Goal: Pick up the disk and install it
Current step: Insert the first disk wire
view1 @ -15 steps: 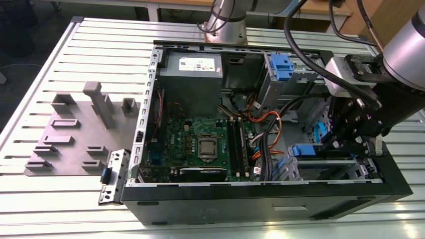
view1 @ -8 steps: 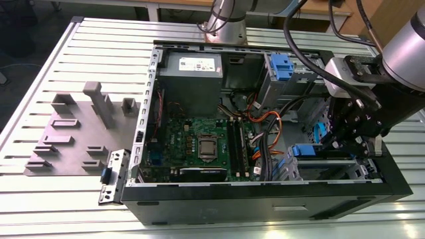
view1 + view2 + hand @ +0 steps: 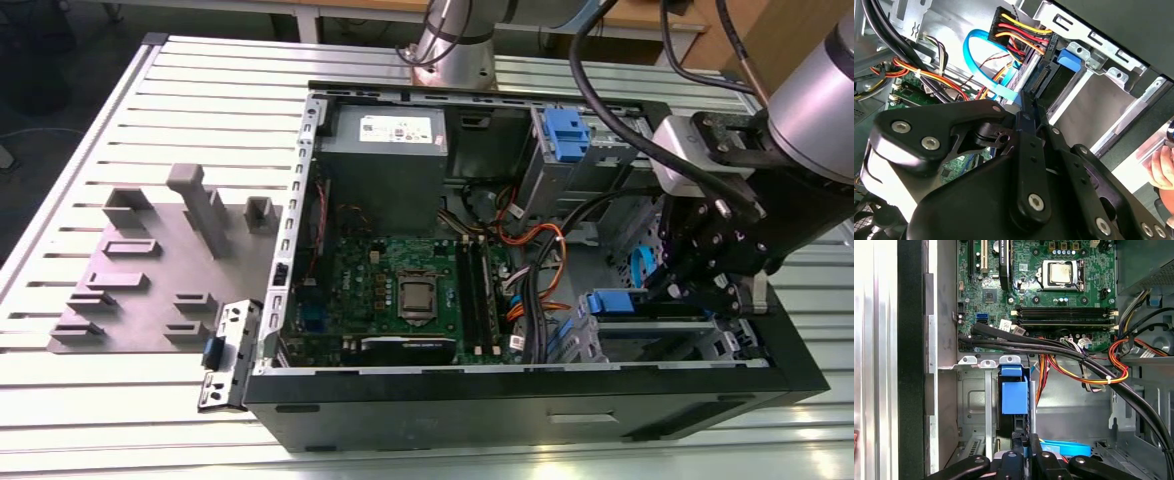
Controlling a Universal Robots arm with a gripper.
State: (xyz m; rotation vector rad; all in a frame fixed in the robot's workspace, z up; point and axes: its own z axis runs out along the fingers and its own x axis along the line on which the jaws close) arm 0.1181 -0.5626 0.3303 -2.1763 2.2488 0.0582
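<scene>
The disk [image 3: 1014,396] sits edge-on in the metal drive bay of the open computer case [image 3: 534,385], its blue carrier rail facing outward. In the second wrist view its black connector end [image 3: 1041,82] and blue rail tab [image 3: 1071,57] show inside the bay frame. In the exterior view the blue carrier [image 3: 617,302] lies low at the case's right side. My gripper [image 3: 1026,102] is shut with nothing visible between its fingers, the tips just short of the disk's connector end. It reaches down into the case beside the bay [image 3: 687,285], and its closed tips point at the blue carrier [image 3: 1026,440].
Black and coloured cable bundles [image 3: 1064,352] and a blue data cable [image 3: 979,45] cross close to the bay. The motherboard [image 3: 400,290] and power supply [image 3: 380,135] fill the case's left. A grey fixture [image 3: 147,270] and bracket [image 3: 227,350] lie outside. A person's hand [image 3: 1161,167] is nearby.
</scene>
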